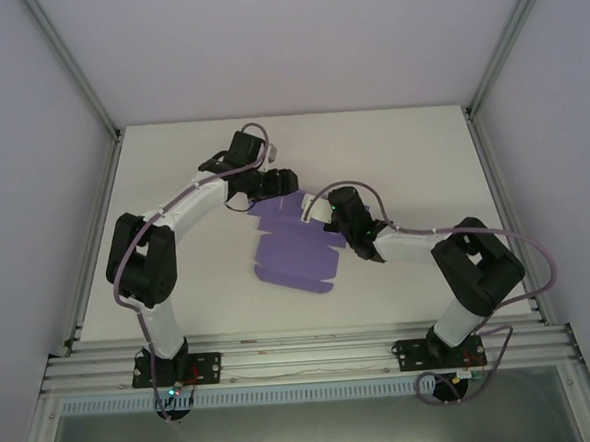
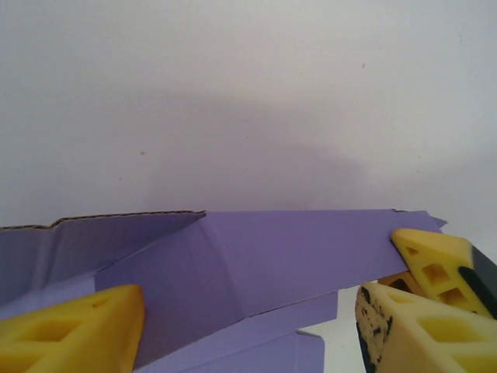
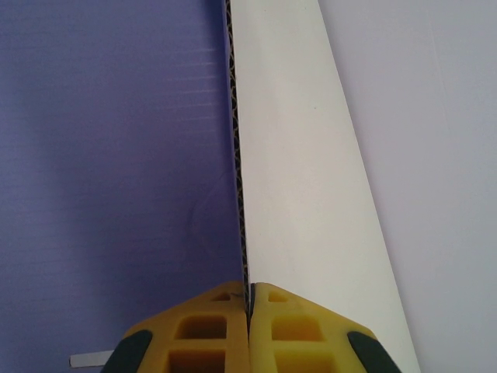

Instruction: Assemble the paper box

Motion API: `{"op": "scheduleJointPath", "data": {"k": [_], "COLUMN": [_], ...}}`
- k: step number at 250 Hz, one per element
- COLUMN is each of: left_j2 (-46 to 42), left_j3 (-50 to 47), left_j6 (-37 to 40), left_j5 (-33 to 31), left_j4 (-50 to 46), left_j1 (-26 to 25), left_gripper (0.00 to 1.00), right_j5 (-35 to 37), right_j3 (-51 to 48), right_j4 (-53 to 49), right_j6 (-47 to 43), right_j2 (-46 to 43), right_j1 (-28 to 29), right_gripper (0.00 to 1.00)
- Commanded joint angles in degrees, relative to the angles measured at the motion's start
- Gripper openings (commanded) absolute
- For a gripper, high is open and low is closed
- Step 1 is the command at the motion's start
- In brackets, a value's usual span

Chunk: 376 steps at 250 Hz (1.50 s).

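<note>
The paper box [image 1: 292, 256] is a purple die-cut sheet lying partly folded in the middle of the white table. My left gripper [image 1: 273, 185] is at the sheet's far edge. In the left wrist view its jaws [image 2: 252, 311] stand open, with a raised purple flap [image 2: 295, 256] between the yellow fingers [image 2: 78, 330] and neither pad pressing on it. My right gripper [image 1: 324, 211] is at the sheet's right side. It is shut [image 3: 248, 299] on the edge of an upright flap [image 3: 237, 155], purple on one face and white on the other.
The table top [image 1: 172, 178] is plain white, with white walls on three sides and metal corner posts [image 1: 70, 64]. An aluminium rail [image 1: 303, 359] carrying both arm bases runs along the near edge. The two arms reach in close together over the sheet.
</note>
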Motion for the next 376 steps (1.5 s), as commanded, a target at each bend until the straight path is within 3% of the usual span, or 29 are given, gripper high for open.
{"op": "scheduleJointPath", "data": {"k": [1,37,115,184,215,237,278,309,354,376], "left_j2": [2.6,4.7,4.4,3.9,1.4,-1.6,-11.4,-18.2,-24.8,-26.8], "left_j3": [1.1,1.4,-1.3,-4.3,-5.3,-6.9,-12.6,-19.8,-33.2,-37.5], "left_j6": [-2.3,-4.3,-9.3,-11.5,-10.2,-7.7,-0.7,0.8,-0.8,1.3], "left_j5": [3.7,8.1,10.0,8.3,6.9,4.0,-7.7,-16.9,-14.6,-13.9], "left_j4": [2.9,5.8,11.5,13.8,13.3,12.7,9.7,7.2,11.6,14.6], "left_j1": [0.3,0.3,0.3,0.3,0.4,0.4,0.6,3.7,12.8,14.0], "left_gripper": [0.67,0.59,0.16,0.13,0.24,0.39,0.99,1.0,1.0,1.0], "right_j5": [-0.3,0.0,-0.6,-0.1,0.7,1.1,0.5,-2.7,-9.4,-10.7], "right_j3": [-0.4,-0.8,-1.6,-2.2,-2.7,-2.8,-3.1,-2.9,-1.7,-1.6], "right_j4": [2.3,2.9,2.0,2.3,3.2,3.2,0.6,-3.7,-10.4,-11.1], "right_j6": [1.2,1.6,1.7,2.5,2.9,3.6,4.8,6.7,10.0,10.2], "right_j2": [0.7,0.4,-0.7,-1.1,-1.4,-2.2,-4.6,-7.2,-12.0,-13.4], "right_j1": [0.6,0.7,1.3,1.8,1.7,1.8,1.4,0.5,-2.1,-3.0], "right_gripper": [0.0,0.0,0.0,0.0,0.0,0.0,0.0,0.0,0.0,0.0]}}
